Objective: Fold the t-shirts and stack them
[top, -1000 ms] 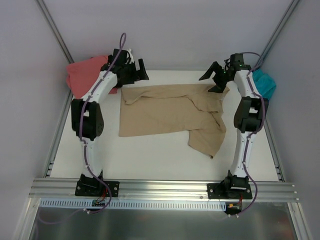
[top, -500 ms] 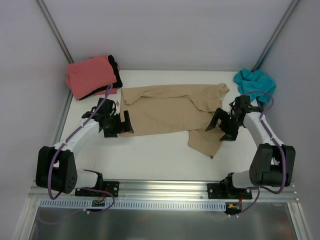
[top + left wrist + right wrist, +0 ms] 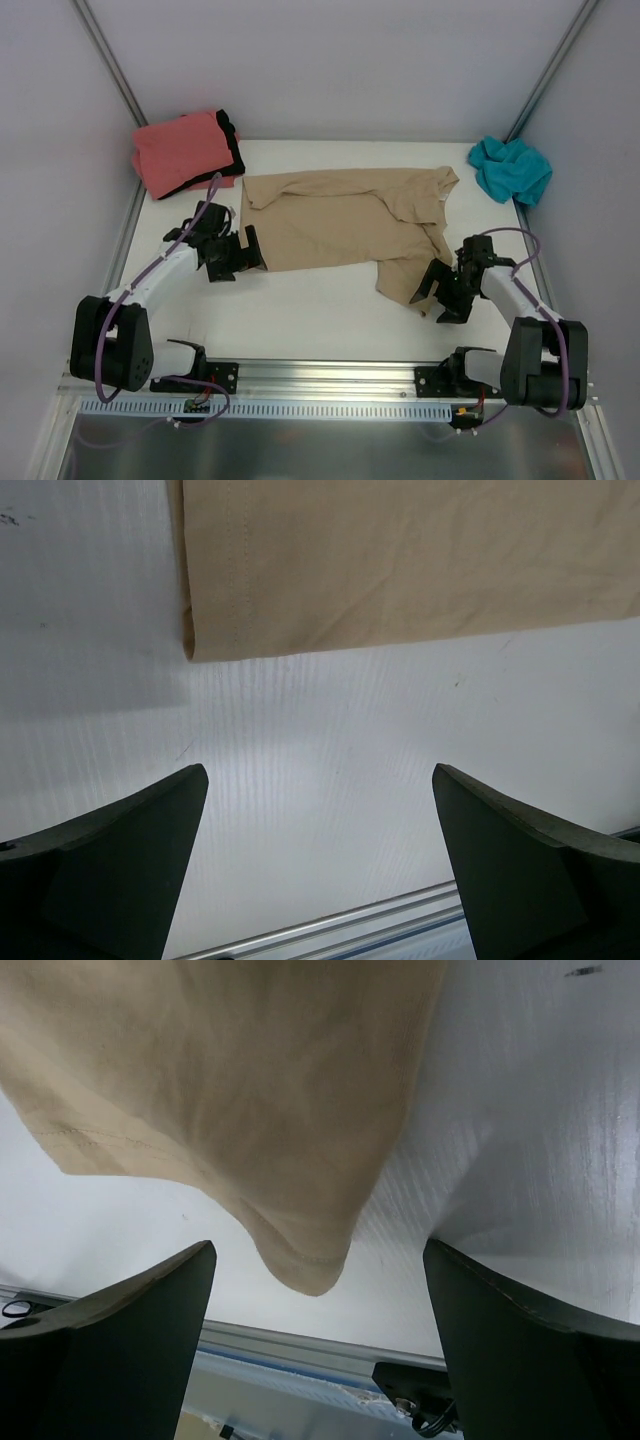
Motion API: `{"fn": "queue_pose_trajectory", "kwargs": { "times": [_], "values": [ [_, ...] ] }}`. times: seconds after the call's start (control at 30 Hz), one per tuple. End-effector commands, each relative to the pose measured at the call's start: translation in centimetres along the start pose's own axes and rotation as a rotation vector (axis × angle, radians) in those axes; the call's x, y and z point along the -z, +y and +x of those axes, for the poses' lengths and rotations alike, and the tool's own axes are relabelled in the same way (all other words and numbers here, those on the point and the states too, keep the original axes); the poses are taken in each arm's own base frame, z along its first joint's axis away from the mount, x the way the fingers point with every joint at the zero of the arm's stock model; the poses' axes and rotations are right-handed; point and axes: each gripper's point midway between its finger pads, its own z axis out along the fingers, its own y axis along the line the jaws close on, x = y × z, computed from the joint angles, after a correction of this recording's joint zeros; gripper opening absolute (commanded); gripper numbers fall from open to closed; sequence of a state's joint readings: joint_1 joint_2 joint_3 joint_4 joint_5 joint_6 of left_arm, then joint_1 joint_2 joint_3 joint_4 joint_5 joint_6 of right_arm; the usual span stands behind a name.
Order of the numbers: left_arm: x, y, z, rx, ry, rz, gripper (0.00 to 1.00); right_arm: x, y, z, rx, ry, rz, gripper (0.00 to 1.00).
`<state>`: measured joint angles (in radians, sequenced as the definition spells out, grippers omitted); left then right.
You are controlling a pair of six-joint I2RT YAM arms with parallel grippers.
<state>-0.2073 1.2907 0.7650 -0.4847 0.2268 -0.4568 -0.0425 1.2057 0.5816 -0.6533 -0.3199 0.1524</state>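
Jaws gape empty: left gripper (image 3: 236,259) lines up the tan t-shirt (image 3: 330,225)'s near-left corner, right gripper (image 3: 441,296) its near-right flap, ready to pinch.

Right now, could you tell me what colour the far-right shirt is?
That shirt is teal, clearest in the top external view.

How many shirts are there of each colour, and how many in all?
Tan t-shirt: 1
Coral-pink t-shirt: 1
Black t-shirt, only its edge showing under the coral-pink one: 1
Teal t-shirt: 1
Total: 4
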Motion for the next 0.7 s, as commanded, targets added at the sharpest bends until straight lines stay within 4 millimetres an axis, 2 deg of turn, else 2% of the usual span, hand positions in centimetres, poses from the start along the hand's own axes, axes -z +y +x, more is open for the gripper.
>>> {"fn": "queue_pose_trajectory", "kwargs": {
  "times": [0.0, 0.13, 0.17, 0.23, 0.27, 0.4, 0.43, 0.57, 0.6, 0.67],
  "values": [
    [1.6, -1.3, -2.1, 0.019, -0.057, 0.019, 0.99, -1.1, 1.1, -1.4, 0.002, -0.028, -0.045, 0.90],
    [2.1, -1.6, -2.3, 0.009, -0.067, 0.015, 0.99, -1.7, 1.5, -2.0, 0.001, -0.026, -0.067, 0.74],
    [2.1, -1.5, -2.2, 0.006, -0.063, 0.009, 0.99, -1.9, 1.7, -2.1, -0.002, -0.027, -0.076, 0.60],
    [2.3, -1.5, -1.9, 0.002, -0.053, 0.005, 0.99, -2.3, 2.1, -2.1, -0.011, -0.019, -0.102, 0.45],
    [2.3, -1.4, -1.7, 0.000, -0.052, -0.001, 0.99, -2.4, 2.1, -2.1, -0.012, -0.015, -0.104, 0.31],
    [2.4, -1.1, -0.9, 0.000, -0.047, -0.012, 0.98, -2.2, 2.3, -2.1, -0.009, -0.011, -0.109, 0.04],
    [2.5, -1.2, -0.8, 0.001, -0.051, -0.008, 0.99, -1.8, 2.3, -2.2, 0.004, -0.029, -0.103, 0.01],
    [2.3, -0.7, -0.2, -0.001, -0.045, -0.019, 0.99, 0.0, 1.8, -2.2, 0.045, -0.052, -0.057, 0.00],
    [2.2, -0.5, -0.1, -0.012, -0.045, -0.026, 0.99, 0.7, 1.8, -2.9, 0.059, -0.082, -0.038, 0.00],
    [1.8, 0.5, 0.2, -0.017, -0.044, -0.068, 0.99, 1.8, 1.7, -2.8, 0.088, -0.090, -0.021, 0.01]
  ]
}}
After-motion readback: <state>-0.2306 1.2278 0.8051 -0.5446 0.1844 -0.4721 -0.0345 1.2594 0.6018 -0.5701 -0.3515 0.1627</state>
